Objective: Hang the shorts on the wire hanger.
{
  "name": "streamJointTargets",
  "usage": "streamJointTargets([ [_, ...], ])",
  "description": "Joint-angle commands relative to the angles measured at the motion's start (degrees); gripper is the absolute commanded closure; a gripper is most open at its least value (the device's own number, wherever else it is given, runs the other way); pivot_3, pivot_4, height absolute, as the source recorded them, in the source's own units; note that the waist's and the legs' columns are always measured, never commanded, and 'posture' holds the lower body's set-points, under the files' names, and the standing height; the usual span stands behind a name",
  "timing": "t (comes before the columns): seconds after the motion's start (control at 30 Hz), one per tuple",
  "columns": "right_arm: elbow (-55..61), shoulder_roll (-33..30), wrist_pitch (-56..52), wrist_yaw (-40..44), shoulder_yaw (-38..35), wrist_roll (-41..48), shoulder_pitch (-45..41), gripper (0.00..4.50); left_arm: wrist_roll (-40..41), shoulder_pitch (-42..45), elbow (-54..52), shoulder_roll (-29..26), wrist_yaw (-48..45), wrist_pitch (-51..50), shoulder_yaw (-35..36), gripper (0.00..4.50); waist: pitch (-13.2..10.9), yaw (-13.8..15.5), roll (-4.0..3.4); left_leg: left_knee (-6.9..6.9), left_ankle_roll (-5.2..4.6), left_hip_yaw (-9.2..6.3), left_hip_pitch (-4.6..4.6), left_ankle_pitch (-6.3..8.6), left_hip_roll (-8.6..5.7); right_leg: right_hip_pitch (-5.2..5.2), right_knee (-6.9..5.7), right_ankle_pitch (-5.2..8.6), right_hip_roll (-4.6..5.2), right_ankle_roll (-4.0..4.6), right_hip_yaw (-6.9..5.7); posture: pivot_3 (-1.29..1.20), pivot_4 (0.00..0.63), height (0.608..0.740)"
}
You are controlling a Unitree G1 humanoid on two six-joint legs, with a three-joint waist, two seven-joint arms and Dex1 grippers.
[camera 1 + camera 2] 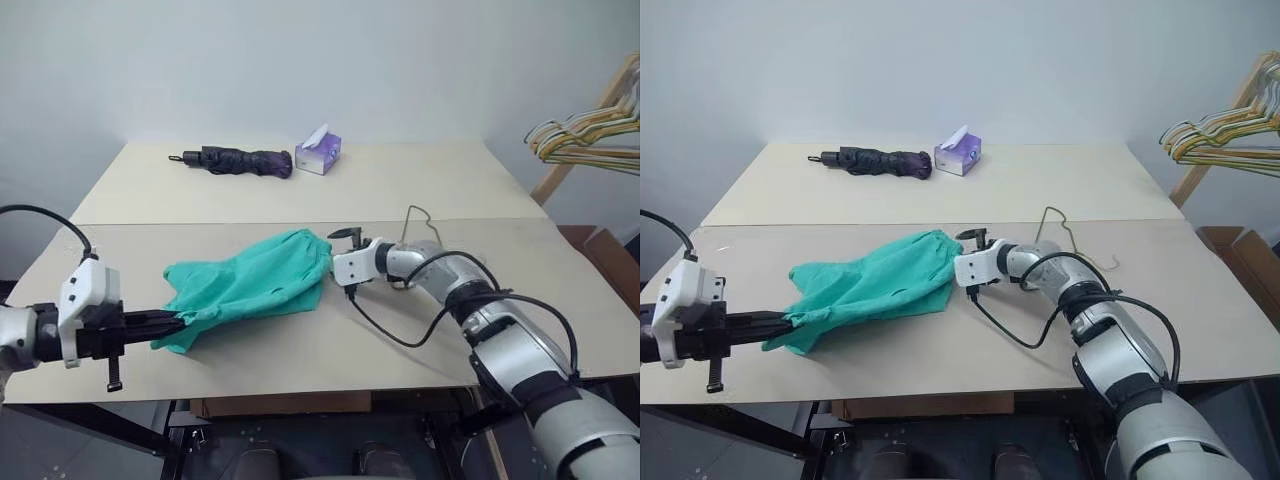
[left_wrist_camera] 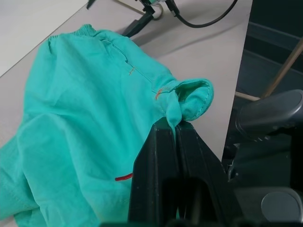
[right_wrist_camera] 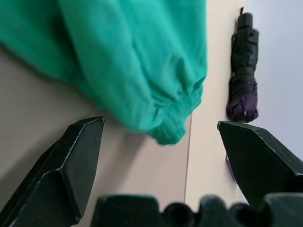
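The teal-green shorts (image 1: 255,285) lie crumpled on the near table, left of centre. My left gripper (image 1: 178,320) is shut on their near-left corner, and the left wrist view shows the cloth pinched between the black fingertips (image 2: 163,137) beside small orange marks. My right gripper (image 1: 337,262) stands open just right of the shorts, pointing at the gathered waistband (image 3: 173,127) with nothing between its fingers. The wire hanger (image 1: 412,212) lies on the table behind my right forearm; its hook and a little wire show, and the arm hides the rest.
A folded dark umbrella (image 1: 240,160) and a purple tissue box (image 1: 319,152) sit on the far table. A bunch of coloured hangers (image 1: 590,135) hangs on a wooden rack at the far right. A seam (image 1: 200,223) divides the two tables.
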State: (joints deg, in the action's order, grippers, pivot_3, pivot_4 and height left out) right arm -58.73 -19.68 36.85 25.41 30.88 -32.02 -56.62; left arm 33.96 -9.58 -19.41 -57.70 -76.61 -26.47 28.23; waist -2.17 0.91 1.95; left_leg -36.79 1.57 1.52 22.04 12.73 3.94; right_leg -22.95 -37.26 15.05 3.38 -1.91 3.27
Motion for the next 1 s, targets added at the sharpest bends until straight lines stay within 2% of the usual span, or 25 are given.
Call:
streamJointTargets([
  [0.03, -1.3, 0.6, 2.8, -1.9, -0.3, -0.4, -2.1, 0.53, 1.5, 0.0, -1.2, -1.7, -0.9, -0.5, 2.3, 4.5, 0.0, 0.0, 0.0, 0.0, 0.0, 0.0, 0.01, 0.0, 0.0, -0.01, 0.0, 0.0, 0.0, 0.0, 0.0, 0.22, 0.0, 0.74],
  [0.1, -1.9, 0.8, 3.7, -2.0, -0.1, -0.7, -2.3, 1.06, 2.0, -0.1, -1.2, -2.2, -1.5, -0.9, 2.3, 4.5, 0.0, 0.2, 0.0, 0.0, 0.0, 0.0, 0.04, 0.0, 0.0, -0.04, 0.0, 0.0, 0.0, 0.0, 0.0, 0.21, 0.0, 0.74],
  [0.43, -3.2, -0.9, 5.7, -3.2, 0.4, -2.5, -2.7, 4.34, 0.6, 1.1, 1.2, -2.5, -0.7, 0.0, 1.3, 4.5, 0.0, 0.3, -0.01, 0.0, 0.01, 0.02, 0.06, 0.0, 0.0, -0.11, -0.07, 0.01, 0.0, 0.02, 0.01, 0.19, 0.0, 0.74],
  [0.6, -0.7, -2.9, 4.1, -3.9, -0.9, -2.0, -2.1, 4.43, -2.6, 5.2, 3.8, -1.5, 2.5, 2.5, -2.3, 4.5, 0.0, 0.1, -0.01, 0.0, 0.01, 0.03, 0.05, -0.01, 0.0, -0.11, -0.12, 0.02, 0.0, 0.04, 0.02, 0.18, 0.0, 0.74],
  [0.77, 3.8, -6.5, 0.1, -3.2, -4.0, -0.4, -2.3, 4.43, -10.2, 16.7, 10.3, 2.2, 12.2, 7.2, -9.4, 4.5, 0.0, 0.3, -0.01, 0.0, 0.02, 0.03, 0.05, -0.02, -0.02, -0.12, -0.2, 0.02, 0.0, 0.03, 0.03, 0.16, 0.0, 0.74],
  [0.9, 12.7, -11.2, -6.3, 3.6, -8.2, 3.5, -0.8, 4.43, -15.0, 27.0, 16.5, 7.5, 19.4, 10.5, -14.5, 4.5, 0.0, 1.4, -0.02, -0.03, 0.03, 0.04, 0.06, -0.02, -0.04, -0.13, -0.27, 0.02, 0.0, 0.04, 0.05, 0.14, 0.0, 0.74],
  [1.0, 27.0, -16.8, -11.8, 12.7, -11.1, 7.5, 4.2, 4.43, -14.7, 30.2, 18.3, 9.1, 19.4, 12.2, -15.3, 4.5, 0.0, 1.3, -0.01, -0.05, 0.02, 0.05, 0.21, -0.02, -0.04, -0.27, -0.27, 0.02, 0.0, 0.03, 0.07, 0.13, 0.0, 0.74],
])
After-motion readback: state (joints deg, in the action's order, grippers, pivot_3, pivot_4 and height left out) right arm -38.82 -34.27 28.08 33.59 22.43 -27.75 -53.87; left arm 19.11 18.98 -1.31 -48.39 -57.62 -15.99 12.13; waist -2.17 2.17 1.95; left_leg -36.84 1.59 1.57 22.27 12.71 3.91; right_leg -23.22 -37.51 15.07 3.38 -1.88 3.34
